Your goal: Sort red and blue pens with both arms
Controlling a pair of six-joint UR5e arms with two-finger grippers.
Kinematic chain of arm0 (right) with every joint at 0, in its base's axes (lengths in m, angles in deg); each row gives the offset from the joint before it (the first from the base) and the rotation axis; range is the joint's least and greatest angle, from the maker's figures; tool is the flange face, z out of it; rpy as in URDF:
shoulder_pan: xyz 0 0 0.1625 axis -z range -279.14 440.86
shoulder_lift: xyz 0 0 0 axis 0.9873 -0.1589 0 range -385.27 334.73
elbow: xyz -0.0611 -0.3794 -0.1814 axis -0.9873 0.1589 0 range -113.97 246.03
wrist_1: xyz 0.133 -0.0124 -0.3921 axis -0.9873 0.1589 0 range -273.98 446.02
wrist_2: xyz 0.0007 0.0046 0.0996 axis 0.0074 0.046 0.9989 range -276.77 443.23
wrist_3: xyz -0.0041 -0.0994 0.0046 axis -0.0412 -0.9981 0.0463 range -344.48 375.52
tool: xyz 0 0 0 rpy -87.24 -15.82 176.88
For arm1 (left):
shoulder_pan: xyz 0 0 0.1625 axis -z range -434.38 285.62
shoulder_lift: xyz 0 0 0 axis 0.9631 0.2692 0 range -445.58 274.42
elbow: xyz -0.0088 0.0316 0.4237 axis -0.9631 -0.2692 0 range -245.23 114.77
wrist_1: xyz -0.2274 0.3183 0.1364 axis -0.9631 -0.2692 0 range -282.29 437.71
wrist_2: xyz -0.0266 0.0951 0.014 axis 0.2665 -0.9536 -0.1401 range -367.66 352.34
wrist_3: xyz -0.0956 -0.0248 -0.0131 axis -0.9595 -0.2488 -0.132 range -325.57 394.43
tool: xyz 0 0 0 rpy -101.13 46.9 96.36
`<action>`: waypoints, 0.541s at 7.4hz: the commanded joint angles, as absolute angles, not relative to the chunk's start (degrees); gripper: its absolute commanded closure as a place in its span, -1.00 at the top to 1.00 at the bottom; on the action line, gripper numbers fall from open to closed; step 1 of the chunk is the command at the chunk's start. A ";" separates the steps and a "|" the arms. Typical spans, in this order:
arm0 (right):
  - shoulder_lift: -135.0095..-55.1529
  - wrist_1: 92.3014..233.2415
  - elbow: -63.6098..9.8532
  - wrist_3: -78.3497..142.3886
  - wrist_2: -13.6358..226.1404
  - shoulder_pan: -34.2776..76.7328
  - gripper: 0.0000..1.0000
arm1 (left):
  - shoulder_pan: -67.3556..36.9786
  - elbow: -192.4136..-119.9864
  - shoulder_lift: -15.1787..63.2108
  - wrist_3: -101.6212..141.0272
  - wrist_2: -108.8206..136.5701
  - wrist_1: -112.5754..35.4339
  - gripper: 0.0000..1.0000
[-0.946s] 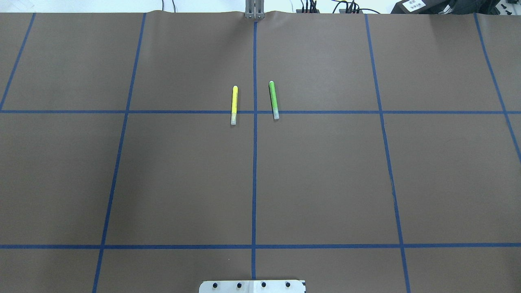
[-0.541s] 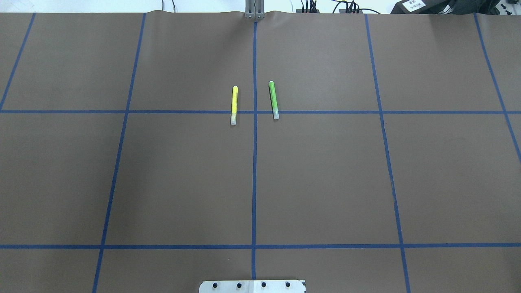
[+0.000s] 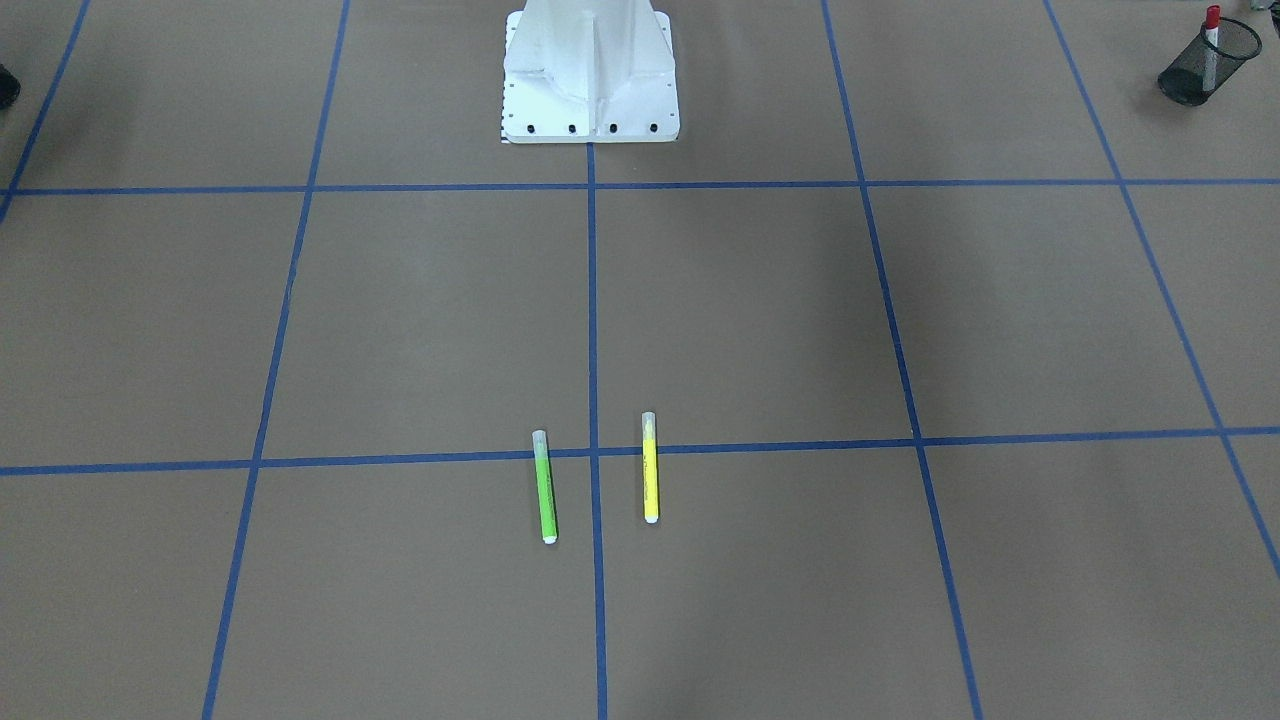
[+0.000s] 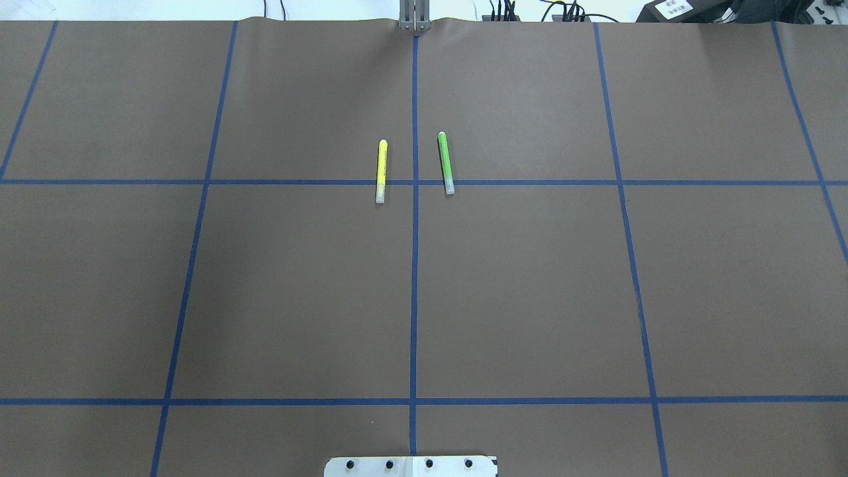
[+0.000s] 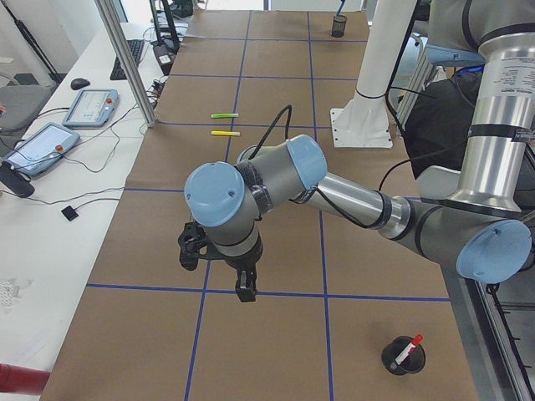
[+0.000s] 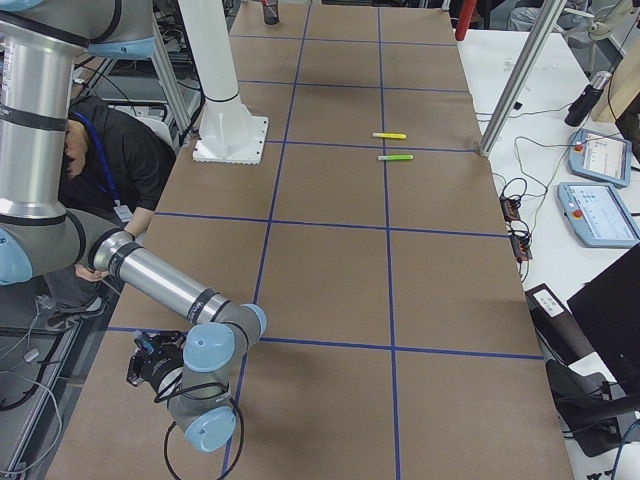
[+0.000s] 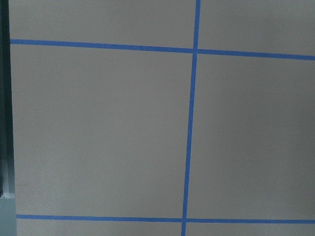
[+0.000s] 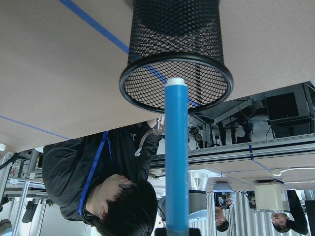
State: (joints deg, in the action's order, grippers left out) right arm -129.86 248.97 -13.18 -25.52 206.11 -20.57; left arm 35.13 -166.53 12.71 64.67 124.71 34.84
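At the table's right end, near the robot-side edge: right hand (image 8: 177, 231) is clamped on the blue pen (image 8: 176, 157). The pen runs straight out from the hand, white end leading. Wrist view puts that white end dead centre in the mouth of the right-end mesh cup (image 8: 172, 29), but the pen is steeply tilted, close to level, over an upright cup. The barrel crosses in front of the rim. Can't tell if the tip is just above the mouth or just inside.

My read: this is the drop step for blue and the tip looks lined up with the mouth. Next move is to ease the tip down into the cup, then release. Sideways drift would catch the rim and could tip the cup.

Left hand (image 5: 242, 288) hovers high over bare paper toward the table's left end. It shows only from the side, so can't tell how far open it is; nothing visibly in it. Red marker (image 5: 407, 349) leans in the left-end mesh cup (image 5: 393, 366) at the robot-side left corner, so red looks done. Green pen (image 4: 446, 162) and yellow pen (image 4: 381, 171) lie side by side mid-table toward the far edge, well apart from both hands.
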 commanded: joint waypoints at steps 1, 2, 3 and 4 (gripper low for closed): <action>-129.95 248.97 -11.32 -25.53 206.54 -20.57 -1.00 | 35.13 -166.66 12.68 64.58 124.70 34.99 1.00; -130.21 248.97 -11.23 -25.61 206.54 -20.57 -1.00 | 35.13 -166.66 12.68 64.67 124.70 34.99 1.00; -130.65 248.97 -11.05 -25.70 206.54 -20.57 -1.00 | 35.13 -166.66 12.68 64.58 124.70 34.99 1.00; -130.65 248.97 -10.53 -25.70 206.54 -20.57 -1.00 | 35.13 -166.66 12.68 64.58 124.70 34.99 1.00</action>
